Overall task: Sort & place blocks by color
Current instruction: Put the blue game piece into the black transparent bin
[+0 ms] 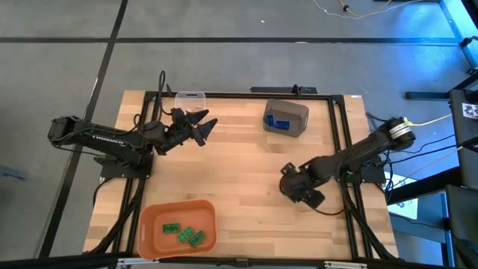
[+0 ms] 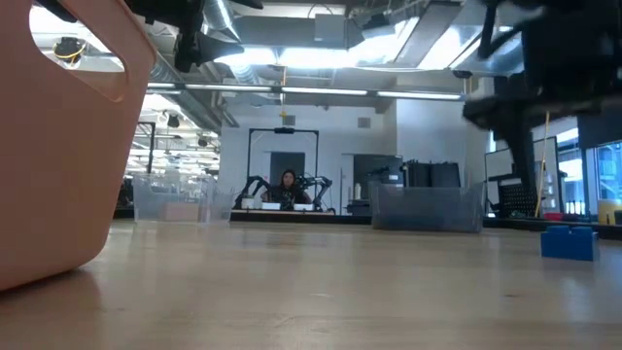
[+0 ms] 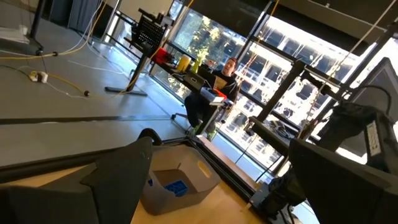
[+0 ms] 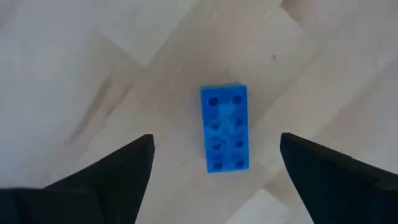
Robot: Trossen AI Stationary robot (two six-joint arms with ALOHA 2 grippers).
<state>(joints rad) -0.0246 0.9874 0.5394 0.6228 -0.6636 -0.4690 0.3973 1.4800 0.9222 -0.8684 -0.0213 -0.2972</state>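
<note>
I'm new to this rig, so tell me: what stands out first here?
The right pincer hangs open directly above a lone blue block lying on the bare wood. At the table's near edge, the orange bin already holds three green blocks. The left pincer waits near the clear bin at the far-left corner.

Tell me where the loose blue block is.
The blue block lies flat on the bare table, right side, directly beneath the open right pincer.

One marking shows — small white lettering along the upper link of the dark left arm (image 1: 104, 137), which reaches in over the left edge of the pale wooden tabletop (image 1: 239, 187) — and it cannot be read.
</note>
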